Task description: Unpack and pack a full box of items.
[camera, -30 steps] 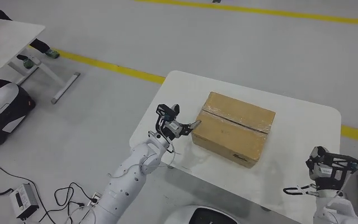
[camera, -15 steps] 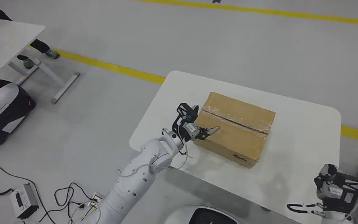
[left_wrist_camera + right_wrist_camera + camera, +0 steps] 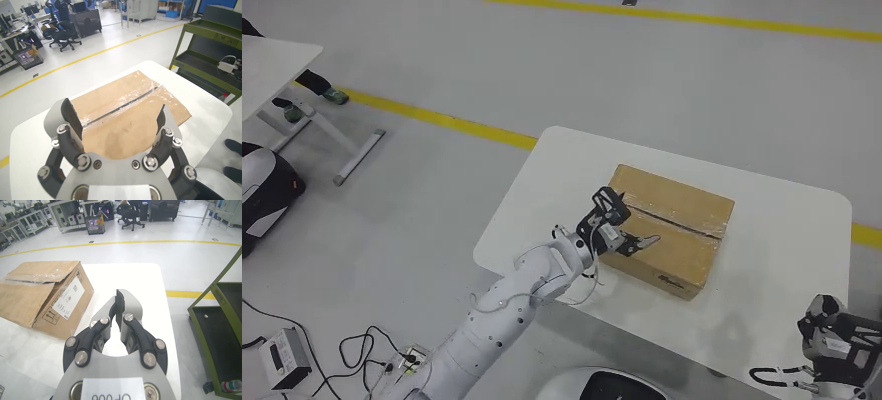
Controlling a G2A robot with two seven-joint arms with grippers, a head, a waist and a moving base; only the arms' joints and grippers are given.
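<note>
Top view: the left gripper [image 3: 632,222], fingers spread, has swung in over the still-closed box [image 3: 682,212] sitting mid-table [image 3: 542,185], poised to start opening it, while the right gripper [image 3: 117,302], fingers pressed together, has pulled back.

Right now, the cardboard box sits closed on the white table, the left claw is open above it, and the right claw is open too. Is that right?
Not quite. The right gripper is shut, its fingers pressed together, as the right wrist view shows. The rest holds: the cardboard box sits closed on the white table, and the left gripper is open above it.
</note>
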